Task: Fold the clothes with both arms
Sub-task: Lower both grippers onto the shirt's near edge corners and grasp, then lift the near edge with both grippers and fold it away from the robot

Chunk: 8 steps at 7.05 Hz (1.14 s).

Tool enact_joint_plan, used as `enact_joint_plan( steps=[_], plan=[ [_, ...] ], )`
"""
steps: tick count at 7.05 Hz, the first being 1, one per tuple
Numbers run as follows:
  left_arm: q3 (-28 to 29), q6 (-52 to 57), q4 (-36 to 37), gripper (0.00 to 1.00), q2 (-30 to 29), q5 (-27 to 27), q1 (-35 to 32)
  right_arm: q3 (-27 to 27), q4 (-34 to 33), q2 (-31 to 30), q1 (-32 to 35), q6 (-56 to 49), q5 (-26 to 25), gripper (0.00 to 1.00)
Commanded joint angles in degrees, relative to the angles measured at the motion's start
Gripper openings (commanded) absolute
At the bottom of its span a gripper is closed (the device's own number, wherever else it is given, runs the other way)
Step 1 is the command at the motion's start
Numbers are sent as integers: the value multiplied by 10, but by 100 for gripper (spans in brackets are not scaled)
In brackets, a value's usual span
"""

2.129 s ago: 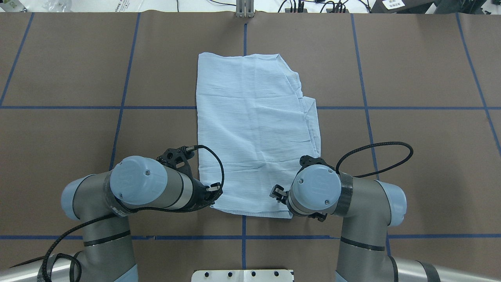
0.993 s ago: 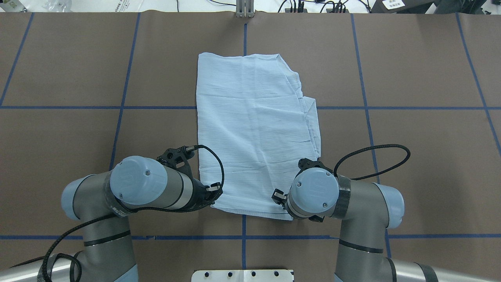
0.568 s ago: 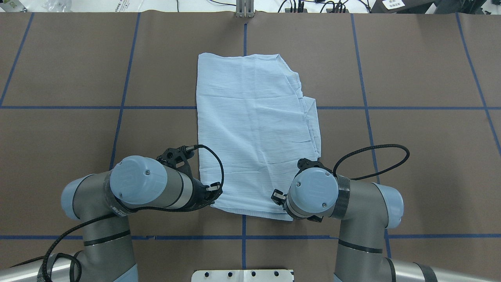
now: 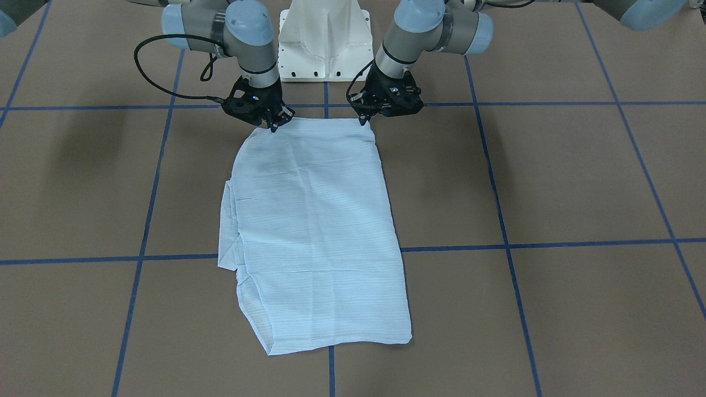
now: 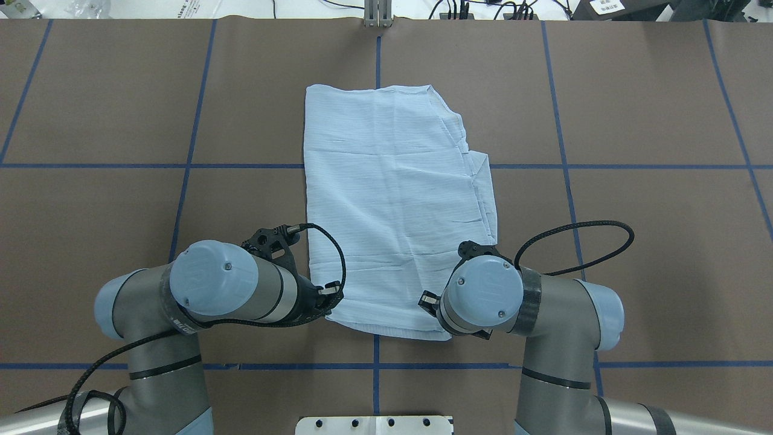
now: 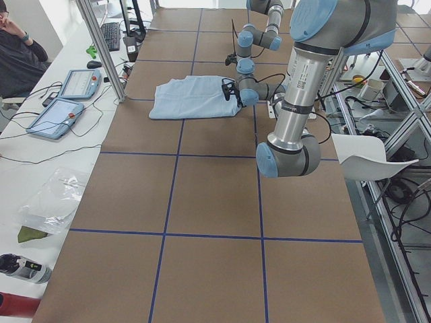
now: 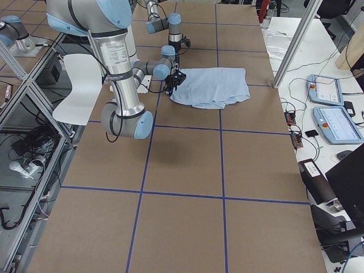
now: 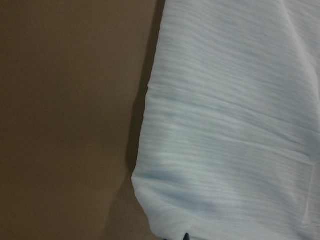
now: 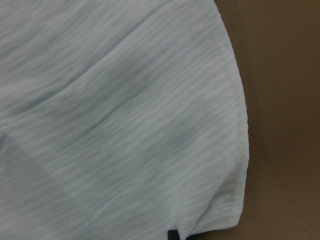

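Shifted slightly toward the robot: right arm [image 5: 546, 302], with the right fingers [image 4: 273, 125] now at the shirt [image 5: 392, 199], near corner. Unmoved: left fingers [image 4: 364, 118], at the other near corner. Open or closed: both closed. Shirt: flat, middle of tabletop [image 5: 634, 109], folded narrow; near hem judged ready for lifting. Surface: brown, blue-taped grid. Room: tablets [image 6: 55, 116] on a side bench.

The shirt [image 5: 392, 199] lies on the bench [image 5: 121, 109], at its centre. The left gripper [image 4: 364, 119] and the right gripper [image 4: 274, 125] sit at its robot-side corners.
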Motion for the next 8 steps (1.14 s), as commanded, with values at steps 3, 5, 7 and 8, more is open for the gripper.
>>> enact_joint_plan(
  steps=[3, 5, 7, 8],
  plan=[
    [-59, 0, 17, 0, 18, -8, 2, 82, -4, -23, 11, -1, 14, 0],
    [-125, -1, 93, 0, 18, -17, 17, 146, -5, -52, 10, -1, 77, 0],
    [-206, -1, 185, 0, 17, -20, 54, 202, -5, -71, 11, 0, 171, 0],
    [-247, -2, 238, 0, 16, -39, 72, 224, -5, -72, 15, 0, 216, 0]
  ],
)
